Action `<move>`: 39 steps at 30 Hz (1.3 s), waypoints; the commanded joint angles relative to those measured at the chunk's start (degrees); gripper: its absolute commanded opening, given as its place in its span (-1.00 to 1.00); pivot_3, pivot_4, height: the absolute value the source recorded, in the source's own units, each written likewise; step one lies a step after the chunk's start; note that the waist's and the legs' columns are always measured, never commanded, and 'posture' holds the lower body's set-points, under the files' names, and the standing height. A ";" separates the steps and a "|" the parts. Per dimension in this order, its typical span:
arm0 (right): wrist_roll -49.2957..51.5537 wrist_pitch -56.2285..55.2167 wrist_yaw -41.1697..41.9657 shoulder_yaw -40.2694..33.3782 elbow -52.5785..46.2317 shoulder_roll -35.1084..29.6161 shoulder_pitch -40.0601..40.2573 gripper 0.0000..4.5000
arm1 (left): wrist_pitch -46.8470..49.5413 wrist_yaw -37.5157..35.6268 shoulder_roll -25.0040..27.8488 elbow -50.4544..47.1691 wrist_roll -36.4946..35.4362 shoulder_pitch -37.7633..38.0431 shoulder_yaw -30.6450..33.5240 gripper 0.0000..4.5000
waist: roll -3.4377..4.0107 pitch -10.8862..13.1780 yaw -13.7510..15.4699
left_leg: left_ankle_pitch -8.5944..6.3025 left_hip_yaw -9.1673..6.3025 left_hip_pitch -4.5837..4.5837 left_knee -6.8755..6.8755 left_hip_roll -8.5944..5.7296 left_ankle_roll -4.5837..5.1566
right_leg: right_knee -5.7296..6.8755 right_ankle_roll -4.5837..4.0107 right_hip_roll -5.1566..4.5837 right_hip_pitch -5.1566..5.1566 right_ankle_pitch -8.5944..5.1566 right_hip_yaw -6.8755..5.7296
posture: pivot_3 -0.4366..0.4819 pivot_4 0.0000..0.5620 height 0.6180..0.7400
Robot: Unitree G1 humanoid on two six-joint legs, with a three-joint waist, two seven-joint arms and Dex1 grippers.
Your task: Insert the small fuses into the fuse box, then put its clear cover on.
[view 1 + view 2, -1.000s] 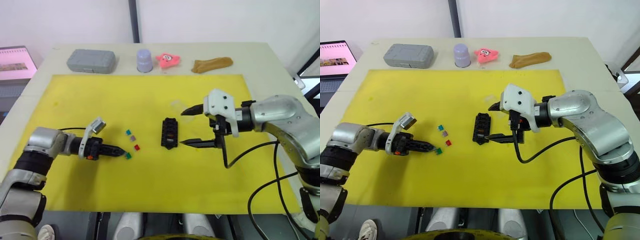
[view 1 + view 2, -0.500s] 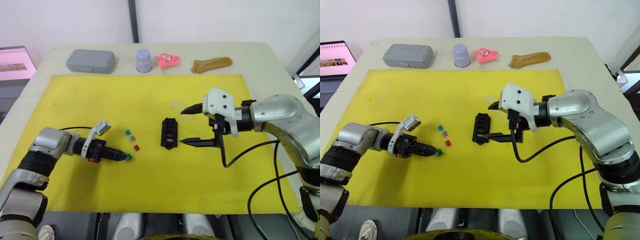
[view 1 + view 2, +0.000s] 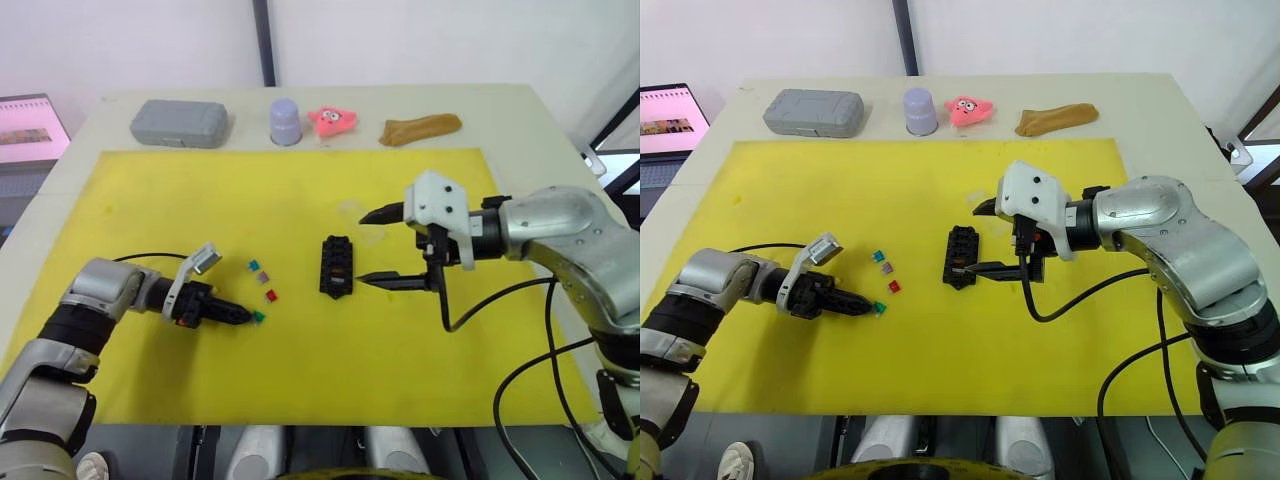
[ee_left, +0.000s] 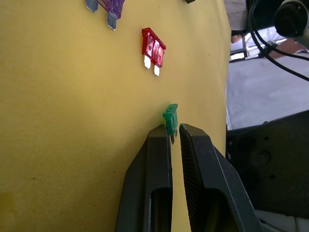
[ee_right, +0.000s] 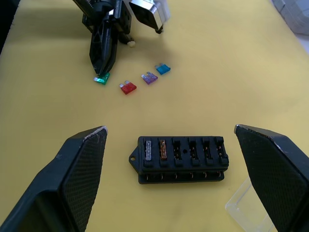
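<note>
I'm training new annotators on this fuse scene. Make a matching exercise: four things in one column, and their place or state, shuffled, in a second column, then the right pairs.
Things:
1. green fuse
2. red fuse
3. fuse box
4. clear cover

Places or states:
A. lies loose on the yellow mat, untouched
B. holds two fuses at one end
C. at the tips of the left gripper
D. lies on the mat beside the fuse box, not yet fitted

Pairs: 1-C, 2-A, 3-B, 4-D
</note>
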 commanded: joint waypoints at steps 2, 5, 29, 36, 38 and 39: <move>-0.06 -0.40 -0.35 -0.62 -0.26 0.33 -1.57 1.00 | -0.67 1.49 0.12 0.70 1.61 1.50 -0.22 -0.91 | 0.01 0.00 0.00 | 0.00 0.00 0.00 0.00 0.00 0.00 | 0.00 0.00 0.00 0.00 0.00 0.00 | -0.05 -0.47 1.00; -0.02 -0.26 -0.41 -0.53 -0.14 0.43 -1.72 1.00 | -1.34 1.48 0.19 0.68 1.96 1.58 -0.25 -0.91 | 0.01 -0.01 0.00 | 0.00 0.00 0.00 0.00 0.00 0.00 | 0.00 0.00 0.00 0.00 0.00 0.00 | -0.05 -0.47 1.00; 8.79 11.35 -3.63 -2.72 -1.05 1.35 -2.06 1.00 | -4.91 8.45 5.36 -23.77 -5.62 5.48 13.55 -0.91 | -0.02 0.01 0.03 | -0.09 -0.05 -0.06 -0.01 0.04 0.15 | -0.05 0.00 -0.08 -0.02 0.00 -0.01 | -0.05 -0.47 1.00; 8.51 10.65 -3.60 -1.95 -0.96 1.87 -2.28 1.00 | -7.02 7.31 4.29 -16.45 -3.05 4.27 9.88 -0.91 | -0.02 0.01 0.03 | -0.09 -0.04 -0.06 -0.01 0.03 0.16 | -0.05 0.00 -0.03 -0.02 0.00 -0.02 | -0.05 -0.47 1.00; 8.51 10.47 -3.72 -1.94 -1.09 1.89 -2.15 1.00 | -7.11 6.85 3.71 -13.79 -2.39 3.63 8.70 -0.91 | -0.02 0.01 0.02 | -0.10 -0.04 -0.06 -0.01 0.03 0.18 | -0.05 0.00 0.02 -0.03 0.00 -0.03 | -0.05 -0.47 1.00; 8.51 10.42 -3.80 -1.93 -1.18 1.84 -2.06 1.00 | -7.30 6.81 3.28 -12.37 -1.96 3.34 8.06 -0.68 | -0.02 0.01 0.03 | -0.10 -0.04 -0.06 -0.01 0.02 0.18 | -0.05 0.00 0.02 -0.02 0.00 -0.03 | -0.05 -0.47 1.00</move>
